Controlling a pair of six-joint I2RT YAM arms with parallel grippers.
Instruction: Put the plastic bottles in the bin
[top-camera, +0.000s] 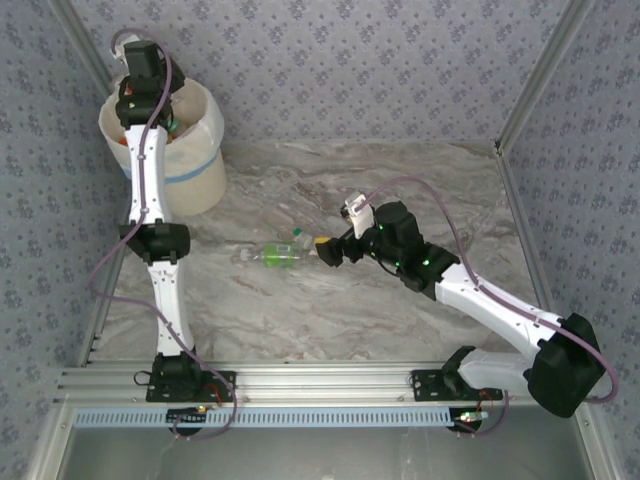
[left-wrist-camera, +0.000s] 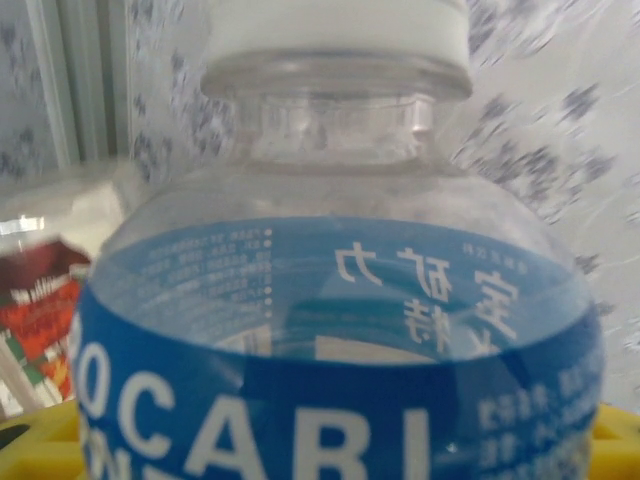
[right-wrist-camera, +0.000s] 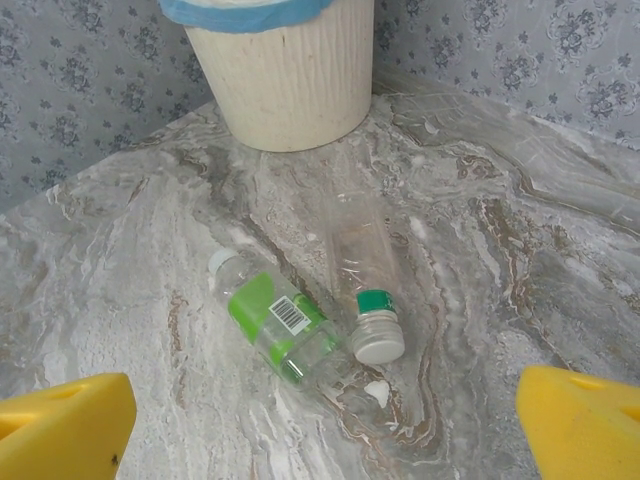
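The bin (top-camera: 195, 165) stands at the far left, and my left gripper (top-camera: 145, 95) hangs over its mouth. In the left wrist view that gripper (left-wrist-camera: 320, 450) is shut on a clear plastic bottle (left-wrist-camera: 330, 300) with a blue label and white cap; yellow fingertips (left-wrist-camera: 40, 450) peek out at the bottom corners. A red-labelled bottle (left-wrist-camera: 40, 300) lies below in the bin. Mid-table lie a green-labelled bottle (top-camera: 272, 257) (right-wrist-camera: 275, 320) and a clear bottle (top-camera: 298, 240) (right-wrist-camera: 362, 260) with a green neck band, touching. My right gripper (top-camera: 328, 250) (right-wrist-camera: 320, 430) hovers just right of them, open and empty.
Patterned walls and metal frame posts (top-camera: 535, 75) close in the marble table (top-camera: 400, 190) at the back and sides. The bin's ribbed wall (right-wrist-camera: 285, 80) is beyond the two lying bottles in the right wrist view. An aluminium rail (top-camera: 320, 385) runs along the near edge.
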